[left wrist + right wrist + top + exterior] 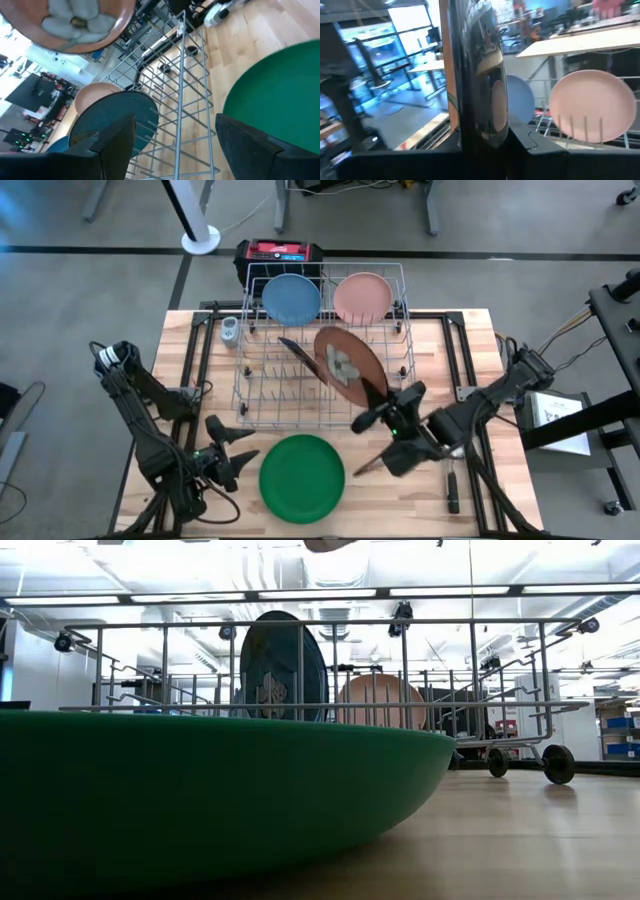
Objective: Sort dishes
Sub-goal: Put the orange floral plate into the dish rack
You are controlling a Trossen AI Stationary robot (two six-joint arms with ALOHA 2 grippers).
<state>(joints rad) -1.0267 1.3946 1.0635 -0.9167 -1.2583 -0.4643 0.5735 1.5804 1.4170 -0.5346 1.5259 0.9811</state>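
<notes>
The right gripper [372, 418] is clamped on an orange-brown plate [348, 365] tilted above the wire rack [322, 350]; the left gripper [238, 450] sits open beside the green plate [302, 477].

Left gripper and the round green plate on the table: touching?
Apart. In the high view the left gripper sits beside the round green plate, jaws open, with bare wooden table showing between the fingertips and the plate's rim.
</notes>
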